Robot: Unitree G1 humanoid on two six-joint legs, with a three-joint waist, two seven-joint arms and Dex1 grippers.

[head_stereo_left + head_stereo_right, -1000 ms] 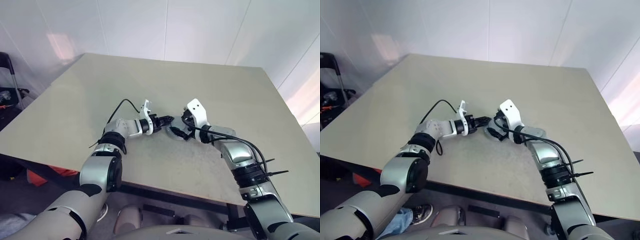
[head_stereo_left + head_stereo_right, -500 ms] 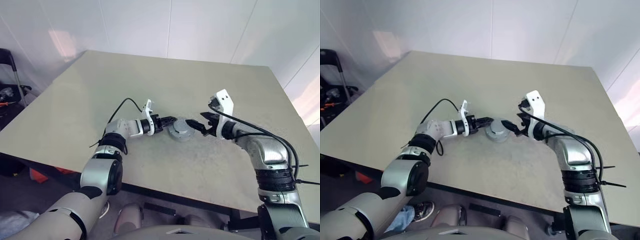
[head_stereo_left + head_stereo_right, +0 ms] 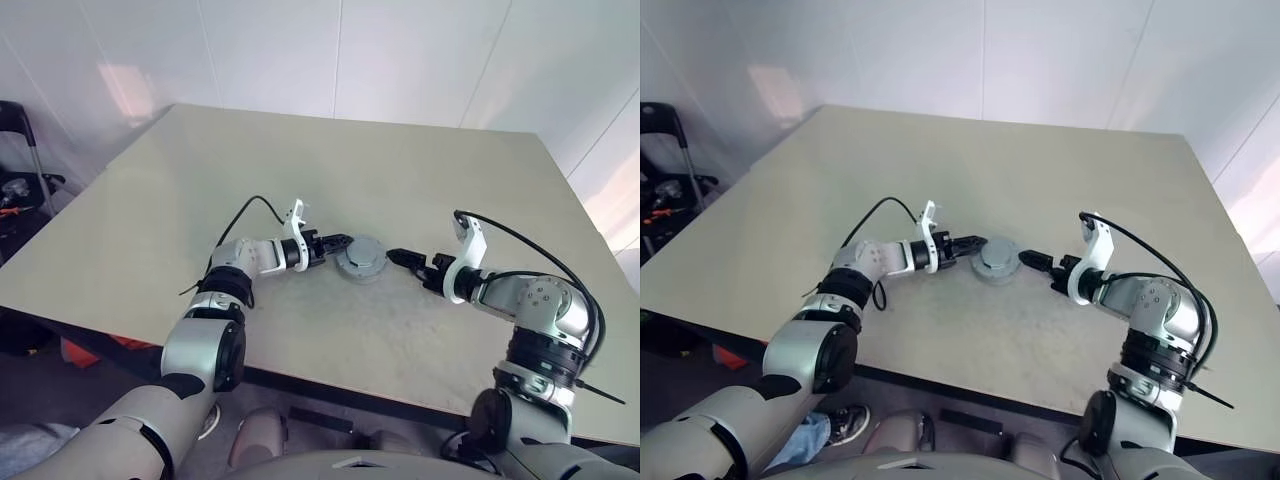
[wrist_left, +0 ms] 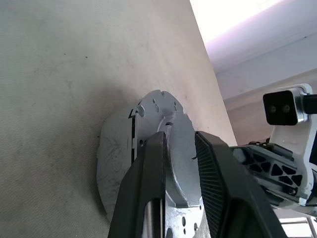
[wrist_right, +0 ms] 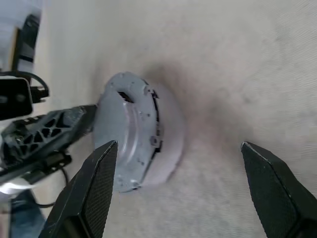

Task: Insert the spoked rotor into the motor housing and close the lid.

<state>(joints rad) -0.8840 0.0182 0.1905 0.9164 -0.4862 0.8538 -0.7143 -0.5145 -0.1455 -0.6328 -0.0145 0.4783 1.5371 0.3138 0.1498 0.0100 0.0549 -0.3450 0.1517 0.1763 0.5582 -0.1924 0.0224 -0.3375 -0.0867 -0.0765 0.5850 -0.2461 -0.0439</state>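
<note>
A light-grey round lid (image 3: pixel 360 262) with a raised centre lies on the motor housing on the beige table (image 3: pixel 350 170), near the front middle. The spoked rotor is hidden; the motor housing's side shows under the lid. My left gripper (image 3: pixel 338 242) reaches in level from the left, shut on the lid's left edge. In the left wrist view its fingers (image 4: pixel 148 168) clamp a raised part of the lid (image 4: pixel 119 148). My right gripper (image 3: pixel 397 257) hovers open just right of the lid, apart from it. In the right wrist view the wide-spread fingers (image 5: pixel 94 183) frame the lid (image 5: pixel 133 129).
The table runs far back and to both sides, and its front edge (image 3: pixel 330 385) is close to me. A black stand (image 3: pixel 15 150) is off the table at the far left. A person's shoe (image 3: pixel 840 425) shows under the front edge.
My right gripper has come off the lid, rolled over and drawn back to the right, uncovering it. The left gripper has kept its hold and place.
</note>
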